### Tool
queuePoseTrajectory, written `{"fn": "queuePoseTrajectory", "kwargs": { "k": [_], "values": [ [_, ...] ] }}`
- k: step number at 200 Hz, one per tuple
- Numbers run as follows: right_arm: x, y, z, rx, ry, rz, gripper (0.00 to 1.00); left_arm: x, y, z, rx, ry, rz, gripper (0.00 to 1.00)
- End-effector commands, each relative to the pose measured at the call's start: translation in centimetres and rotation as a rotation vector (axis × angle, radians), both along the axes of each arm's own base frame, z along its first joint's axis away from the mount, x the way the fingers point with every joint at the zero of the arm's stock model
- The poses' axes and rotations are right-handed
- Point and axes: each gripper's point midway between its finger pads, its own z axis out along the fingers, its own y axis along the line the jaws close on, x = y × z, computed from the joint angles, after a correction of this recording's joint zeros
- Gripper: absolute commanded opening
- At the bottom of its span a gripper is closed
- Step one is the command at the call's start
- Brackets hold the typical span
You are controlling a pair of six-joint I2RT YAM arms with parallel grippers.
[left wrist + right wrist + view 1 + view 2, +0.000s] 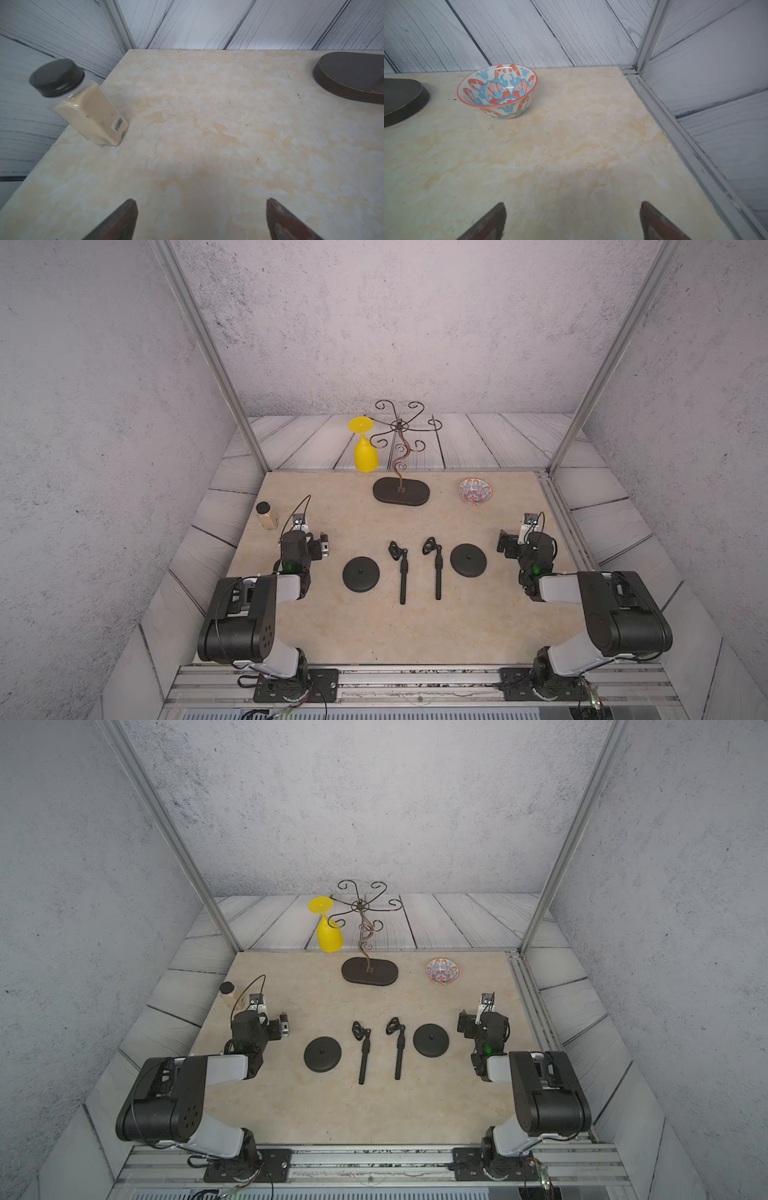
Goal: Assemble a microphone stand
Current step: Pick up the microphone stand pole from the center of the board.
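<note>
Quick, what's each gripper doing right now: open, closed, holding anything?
Left gripper: open, holding nothing, over bare tabletop.
Right gripper: open, holding nothing, over bare tabletop.

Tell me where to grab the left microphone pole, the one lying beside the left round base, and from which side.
Grip the left microphone pole on its straight shaft, about mid-length, coming straight down with the jaws across it. It lies flat on the table, so the fingers can close on its sides from above; the clip at its far end is irregular. The left gripper is open.
</note>
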Motion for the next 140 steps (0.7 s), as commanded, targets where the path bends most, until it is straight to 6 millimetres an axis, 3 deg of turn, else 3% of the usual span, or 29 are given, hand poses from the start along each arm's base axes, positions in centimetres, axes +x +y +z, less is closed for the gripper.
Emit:
{"fn": "queuePoseTrajectory", "kwargs": {
  "k": [1,140],
  "values": [
    [0.67,-0.14,0.48,-0.02,-0.024,-0.009,0.99,1.03,0.56,1.5,0.023,-0.054,0.012,0.97],
    [0.7,-0.16,0.29,-0.014,-0.016,-0.007,0.99,1.15,0.6,1.48,0.02,-0.049,0.016,0.98]
  ]
}}
